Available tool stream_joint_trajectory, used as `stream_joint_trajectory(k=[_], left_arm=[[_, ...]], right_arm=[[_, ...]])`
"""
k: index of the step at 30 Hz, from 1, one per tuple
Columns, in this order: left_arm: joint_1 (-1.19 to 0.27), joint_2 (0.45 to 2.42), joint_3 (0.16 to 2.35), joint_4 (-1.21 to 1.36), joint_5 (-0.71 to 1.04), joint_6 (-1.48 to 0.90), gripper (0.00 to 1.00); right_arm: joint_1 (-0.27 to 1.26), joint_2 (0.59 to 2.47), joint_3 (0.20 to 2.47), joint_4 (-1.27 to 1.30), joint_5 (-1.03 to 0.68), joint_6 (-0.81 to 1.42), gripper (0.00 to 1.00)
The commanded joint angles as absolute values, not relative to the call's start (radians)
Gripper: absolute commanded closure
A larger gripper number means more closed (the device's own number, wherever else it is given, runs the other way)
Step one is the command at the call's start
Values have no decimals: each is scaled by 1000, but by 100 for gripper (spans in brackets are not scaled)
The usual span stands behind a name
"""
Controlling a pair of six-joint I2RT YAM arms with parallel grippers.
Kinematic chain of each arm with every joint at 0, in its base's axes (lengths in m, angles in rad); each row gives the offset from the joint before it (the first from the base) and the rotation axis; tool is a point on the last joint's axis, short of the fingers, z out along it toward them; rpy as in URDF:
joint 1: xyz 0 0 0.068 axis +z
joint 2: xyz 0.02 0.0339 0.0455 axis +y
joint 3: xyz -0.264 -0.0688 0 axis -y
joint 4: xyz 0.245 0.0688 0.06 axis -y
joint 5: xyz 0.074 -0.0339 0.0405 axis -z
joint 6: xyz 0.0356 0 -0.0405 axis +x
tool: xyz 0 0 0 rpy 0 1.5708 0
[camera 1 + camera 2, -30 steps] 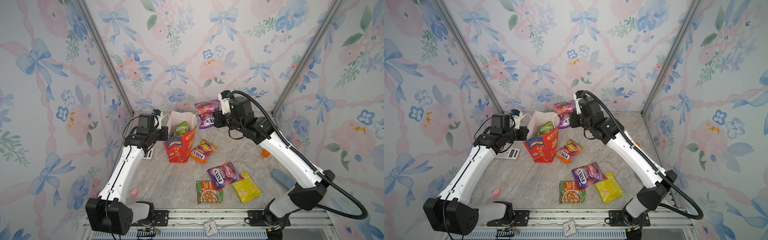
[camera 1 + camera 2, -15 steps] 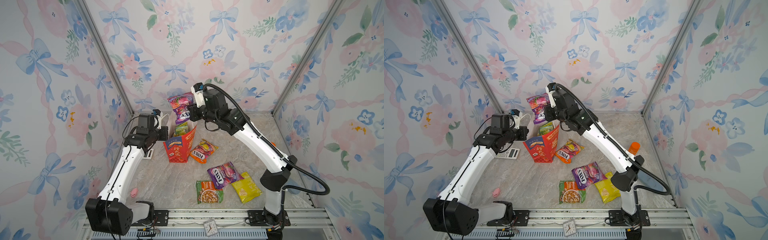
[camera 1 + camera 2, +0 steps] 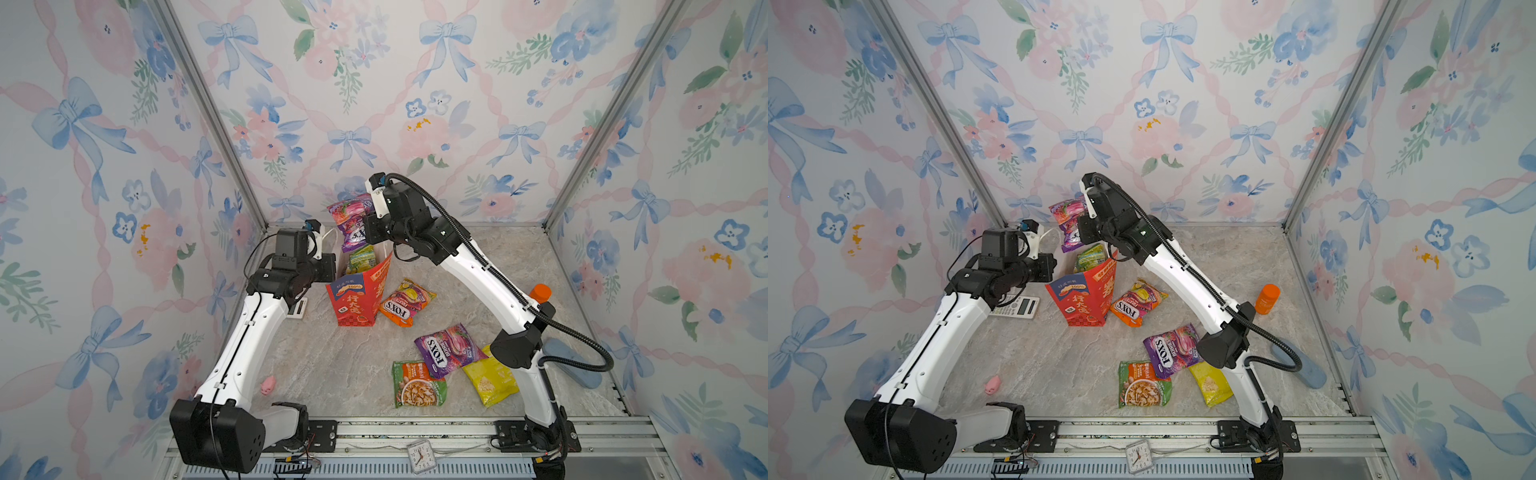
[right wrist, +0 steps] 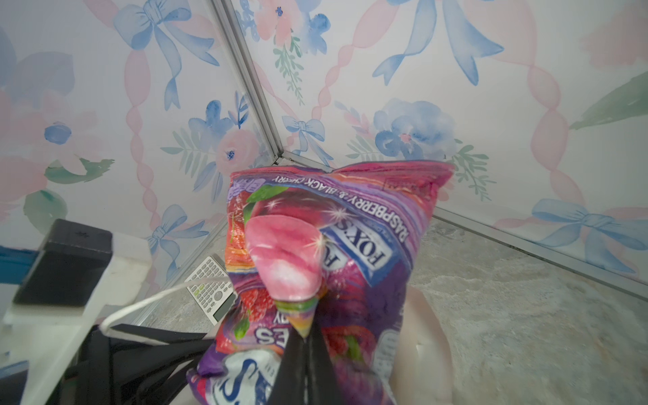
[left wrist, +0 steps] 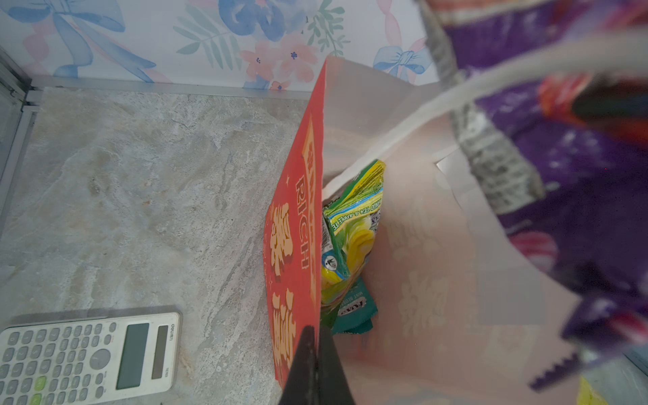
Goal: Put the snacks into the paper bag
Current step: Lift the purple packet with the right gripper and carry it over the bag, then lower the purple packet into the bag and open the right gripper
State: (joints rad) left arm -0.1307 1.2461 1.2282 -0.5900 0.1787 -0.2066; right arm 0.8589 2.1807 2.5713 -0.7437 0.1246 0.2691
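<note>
Your right end effector [image 4: 308,338], clenched on the purple FOX'S packet [image 3: 352,224], has swung above the paper bag [image 3: 356,301]; left end effector [image 5: 313,338] pinches its rim; release next.

Surface: marbled table [image 3: 324,357] | stood upright: bag [image 3: 353,303] | laid flat: orange packet [image 3: 405,302], purple packet [image 3: 446,351], green packet [image 3: 417,384], yellow packet [image 3: 492,376] | also borne: calculator [image 3: 1017,306], toy [image 3: 269,384], bottle [image 3: 540,293]

The paper bag [image 3: 353,299] was red with gold characters and a blue panel, white inside. The berry packet [image 3: 351,220] was pink and purple. Others were an orange packet [image 3: 405,303], a purple packet [image 3: 446,349], a green packet [image 3: 417,384] and a yellow packet [image 3: 490,380]. The table [image 3: 324,361] was grey veined marble; the walls [image 3: 415,104] showed blue bows and pink flowers.
</note>
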Motion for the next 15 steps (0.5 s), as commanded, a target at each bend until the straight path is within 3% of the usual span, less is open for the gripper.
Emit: stream_joint_trajectory(k=[1,15], left_arm=[[-131,1241,1213,-612,167,-206,100],[-131,1246,1216,-611,160,-204,100]], right_arm=[[868,2136,2518,-713,159,270,100],[872,2016,2285,-684,220,283,100]])
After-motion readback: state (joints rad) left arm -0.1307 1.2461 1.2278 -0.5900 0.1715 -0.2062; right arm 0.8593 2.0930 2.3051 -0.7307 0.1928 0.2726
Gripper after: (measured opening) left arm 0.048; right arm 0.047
